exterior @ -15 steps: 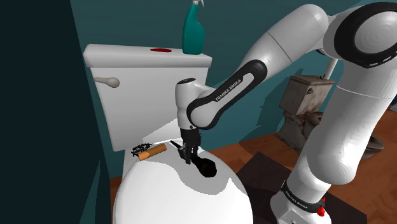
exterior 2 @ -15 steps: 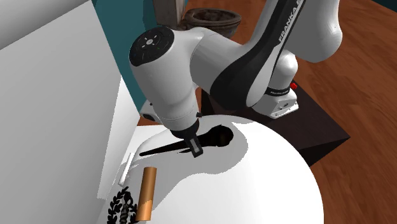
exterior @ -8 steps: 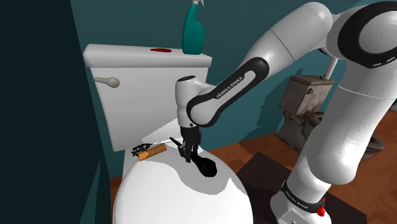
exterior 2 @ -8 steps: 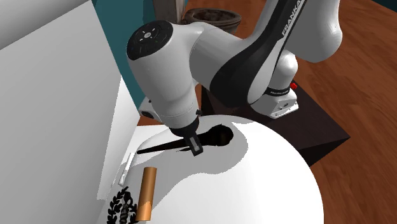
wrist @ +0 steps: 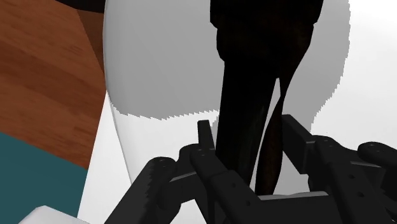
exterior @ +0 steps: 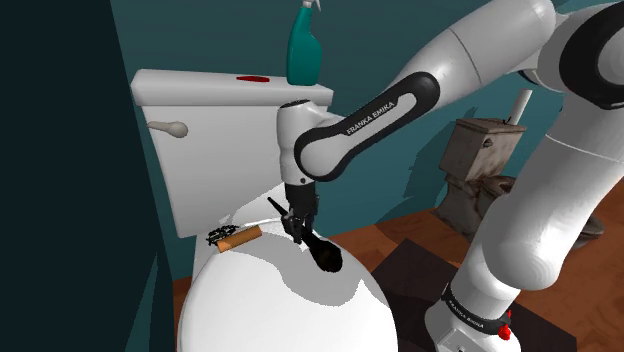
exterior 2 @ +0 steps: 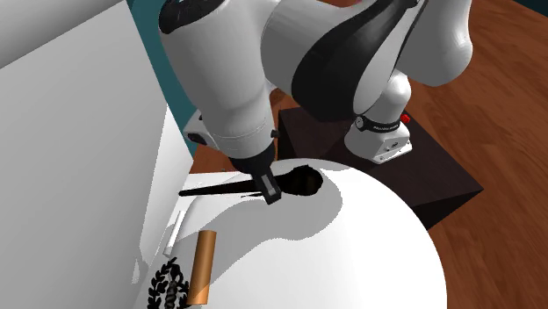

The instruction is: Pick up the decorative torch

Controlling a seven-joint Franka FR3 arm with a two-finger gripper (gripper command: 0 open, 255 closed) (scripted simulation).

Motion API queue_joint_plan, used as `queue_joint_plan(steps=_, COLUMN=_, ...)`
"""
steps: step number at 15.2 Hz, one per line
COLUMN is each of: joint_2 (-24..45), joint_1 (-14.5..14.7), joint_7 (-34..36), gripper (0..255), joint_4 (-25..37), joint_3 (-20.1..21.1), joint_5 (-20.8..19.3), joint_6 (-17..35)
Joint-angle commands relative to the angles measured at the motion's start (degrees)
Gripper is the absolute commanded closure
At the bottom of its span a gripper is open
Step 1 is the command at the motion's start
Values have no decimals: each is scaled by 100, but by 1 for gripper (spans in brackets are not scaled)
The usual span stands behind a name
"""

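The black decorative torch (exterior: 325, 258) is clasped by its thin shaft in the gripper (exterior: 297, 228), whose fingers are closed on it, and it hangs tilted over the white toilet lid (exterior: 270, 300). Near it on the lid lies a brown cylinder (exterior: 243, 236), and behind, on the white tank (exterior: 215, 150), stands a teal spray bottle (exterior: 304, 48).

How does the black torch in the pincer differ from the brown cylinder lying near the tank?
The black torch is near-black all over; the brown cylinder is plain copper-brown all over. The torch tapers from a round head to a thin point; the cylinder keeps one width. The torch is clasped in the pincer; the cylinder lies free on the white toilet lid. Both are elongated and roughly level.
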Motion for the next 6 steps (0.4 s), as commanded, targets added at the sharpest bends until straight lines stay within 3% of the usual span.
queue_joint_plan(steps=1, joint_2=-103, joint_1=0, joint_7=-26, gripper=255, joint_4=64, joint_3=-6, joint_5=31, joint_6=-164)
queue_joint_plan(steps=6, joint_2=-262, joint_1=2, joint_7=-61, gripper=255, joint_4=166, joint_3=-18, joint_5=74, joint_6=-420)
